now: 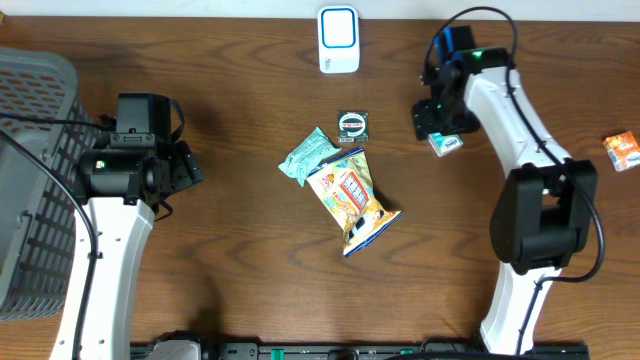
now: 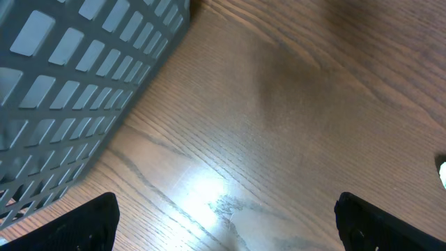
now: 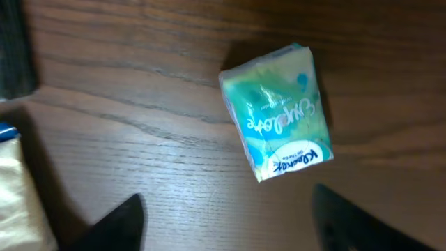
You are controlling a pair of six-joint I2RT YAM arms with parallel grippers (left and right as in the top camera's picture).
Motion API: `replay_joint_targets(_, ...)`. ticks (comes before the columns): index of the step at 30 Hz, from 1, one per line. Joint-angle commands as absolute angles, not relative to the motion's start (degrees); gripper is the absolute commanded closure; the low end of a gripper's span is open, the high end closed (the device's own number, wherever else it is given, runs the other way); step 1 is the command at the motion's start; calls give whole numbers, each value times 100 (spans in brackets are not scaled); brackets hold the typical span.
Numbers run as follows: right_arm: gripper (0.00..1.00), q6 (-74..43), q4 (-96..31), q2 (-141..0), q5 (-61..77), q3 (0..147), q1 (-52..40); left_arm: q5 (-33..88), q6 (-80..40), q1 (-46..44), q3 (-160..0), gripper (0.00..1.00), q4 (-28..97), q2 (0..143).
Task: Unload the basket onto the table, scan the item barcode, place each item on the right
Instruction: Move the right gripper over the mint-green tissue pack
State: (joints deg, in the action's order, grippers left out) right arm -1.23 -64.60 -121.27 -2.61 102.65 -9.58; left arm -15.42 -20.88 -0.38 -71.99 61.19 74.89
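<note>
Holds right tool (image 3: 230,233) open just above the tissue pack (image 3: 277,111), gripping nothing. Finds that pack lying flat on the tabletop (image 1: 230,250), right of the chip bag (image 1: 352,200) and well apart from the white scanner (image 1: 339,38). Sees a teal packet (image 1: 308,155) just beside the bag. Holds left tool (image 2: 226,230) open and empty over bare wood beside the grey basket (image 2: 63,77).

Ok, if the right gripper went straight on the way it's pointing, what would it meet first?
Probably the small tissue pack on the table, lying just ahead of the open right gripper, though depth is unclear.
</note>
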Motion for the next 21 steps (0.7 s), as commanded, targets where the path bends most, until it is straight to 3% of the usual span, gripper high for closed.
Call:
replay_joint_targets(1,13,-338,-6449,-12134,-906,10202,-1258,-1658,-2038,-16,-7212,2,6136,7494)
replay_joint_targets(4,11,-338,-6445,-12134,-497,10202,-1470,-1658,-2038,-16,-7212,3,6136,7494)
replay_joint_targets(5,2,-336,-6425,-12134,-499,10202,-1509,-1658,-2038,-16,-7212,2,6136,7494)
replay_joint_targets(6,1,-318,-6405,-12134,-521,10202,-1538,-1660,-2038,-16,-7212,2,6136,7494)
replay_joint_targets(17,1,-316,-6418,-12134,-244,10200,-1555,-1658,-2038,-16,-7212,2,6136,7494)
replay_joint_targets(21,12,-311,-6473,-12134,-325,10200,-1553,-1658,-2040,-16,-7212,2,6136,7494)
